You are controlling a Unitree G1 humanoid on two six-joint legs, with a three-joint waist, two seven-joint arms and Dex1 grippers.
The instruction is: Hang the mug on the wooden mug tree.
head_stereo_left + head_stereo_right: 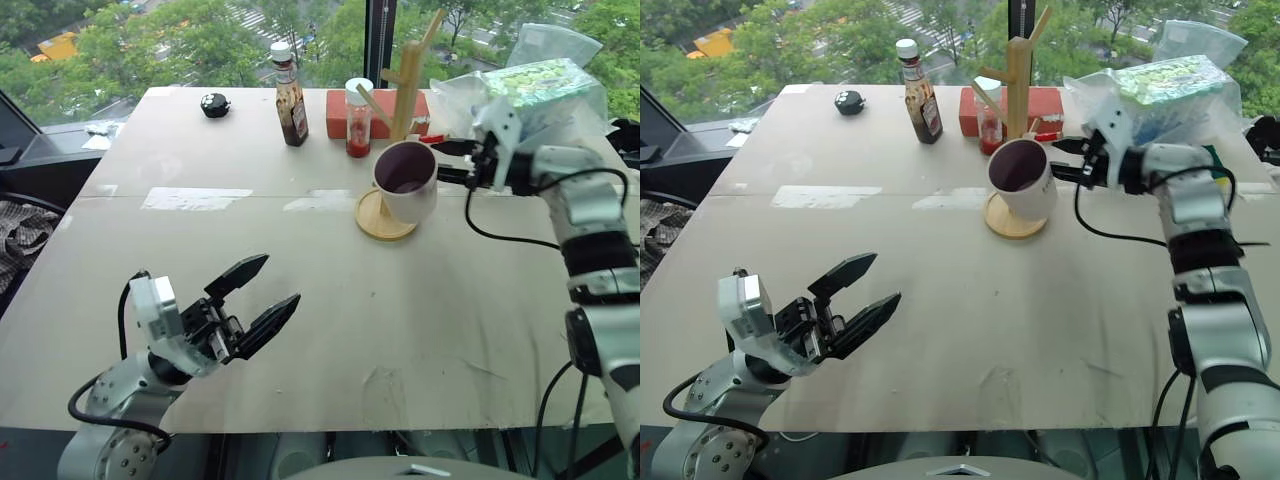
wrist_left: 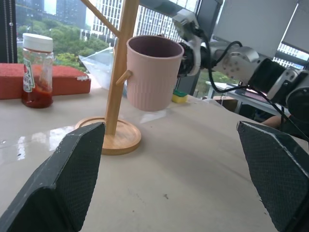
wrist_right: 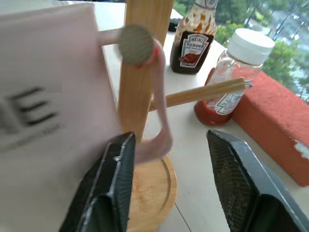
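The right gripper [image 1: 447, 160] stands with its two black fingers parted around open air, holding nothing; in its own wrist view the mug's loop handle lies in the gap between the fingers, close against one of them, though whether they touch cannot be told. The mug [image 1: 406, 181] is just ahead of this gripper's fingertips, pale pink outside and dark maroon inside, with part of its dark lettering showing on the side that faces the wrist. Its handle is threaded over a low peg of the wooden mug tree [image 1: 404, 100] — the round peg end pokes out through the loop — and the mug hangs there tilted, its mouth turned up and outward, clear of the table [image 1: 300, 300] and above the tree's round disc base. Just beyond the tree from the gripper stands a small clear jar with a white lid [image 1: 358, 118] and red contents, with a red-orange block [image 1: 340, 112] behind it; farther off on the same side is a brown sauce bottle [image 1: 290, 95], and well past that a small black object [image 1: 214, 104]. Close behind the right gripper's wrist sits a clear plastic bag with green contents [image 1: 530, 85]. The left gripper [image 1: 256, 295] hovers well apart from all this, near the table's front edge, its fingers spread wide and empty — pointing toward the mug and tree.
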